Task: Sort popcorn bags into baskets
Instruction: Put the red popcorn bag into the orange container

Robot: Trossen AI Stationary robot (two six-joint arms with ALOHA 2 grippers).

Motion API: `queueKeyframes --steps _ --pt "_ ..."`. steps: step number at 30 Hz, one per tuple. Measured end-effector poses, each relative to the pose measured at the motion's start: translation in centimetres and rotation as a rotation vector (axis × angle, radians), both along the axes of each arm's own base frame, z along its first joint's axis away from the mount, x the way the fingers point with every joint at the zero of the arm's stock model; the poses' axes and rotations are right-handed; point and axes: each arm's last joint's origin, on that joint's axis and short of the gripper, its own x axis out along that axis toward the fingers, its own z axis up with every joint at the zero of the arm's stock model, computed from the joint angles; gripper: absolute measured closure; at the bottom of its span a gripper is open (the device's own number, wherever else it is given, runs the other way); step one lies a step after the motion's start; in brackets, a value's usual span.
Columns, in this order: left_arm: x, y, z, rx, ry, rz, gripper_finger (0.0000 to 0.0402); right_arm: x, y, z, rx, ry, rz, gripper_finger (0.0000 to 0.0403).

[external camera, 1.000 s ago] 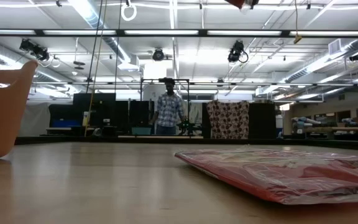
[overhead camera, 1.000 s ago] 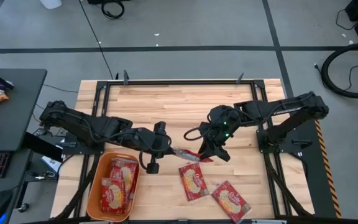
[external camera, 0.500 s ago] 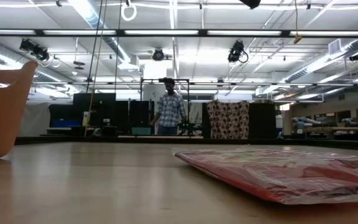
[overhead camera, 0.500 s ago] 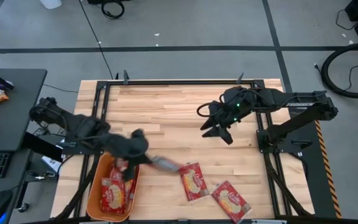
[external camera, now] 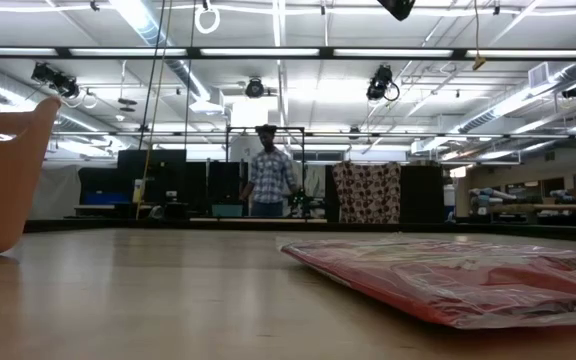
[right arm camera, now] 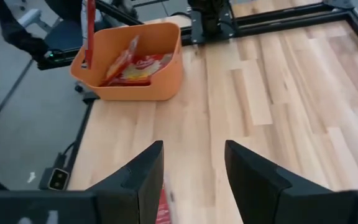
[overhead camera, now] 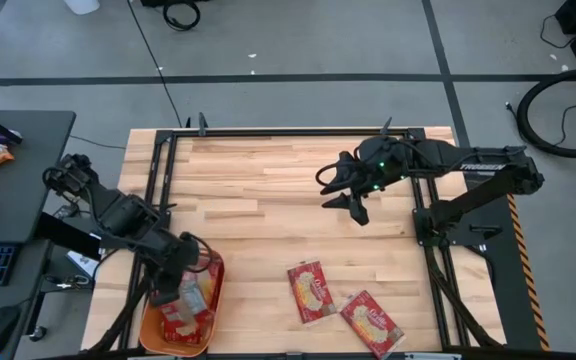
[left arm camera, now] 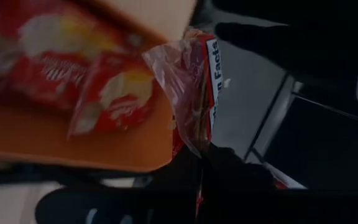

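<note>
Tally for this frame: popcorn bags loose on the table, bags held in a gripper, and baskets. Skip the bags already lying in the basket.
Loose popcorn bags on the table: 2
Held popcorn bag, in the left gripper: 1
Orange basket: 1
Total: 4

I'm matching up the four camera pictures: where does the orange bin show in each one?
High view: shallow orange plastic bin at the table's lower left.
Low view: its wall at the far left edge.
Left wrist view: orange floor under red packets.
Right wrist view: whole bin, upper left.
Shared landmark: the red popcorn bags inside.
</note>
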Motion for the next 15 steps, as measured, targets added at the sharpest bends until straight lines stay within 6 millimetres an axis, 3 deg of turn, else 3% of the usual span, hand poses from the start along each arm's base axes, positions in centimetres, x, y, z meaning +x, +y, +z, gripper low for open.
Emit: queueKeyframes --steps 7,11,15 --pt "-1.8 1.5 1.7 0.142 0.066 0.05 0.0396 0.0 -1.1 0.0 -0.007 -0.001 -0.033 0.0229" --pt "-2.0 2.3 3.2 0.244 -0.046 0.109 0.0397 0.0 -1.6 0.0 0.001 -0.003 -0.028 0.0229" --pt "-1.8 1.6 2.7 0.332 -0.095 0.062 0.0397 -0.1 -1.7 0.0 0.012 0.0 -0.038 0.0229"
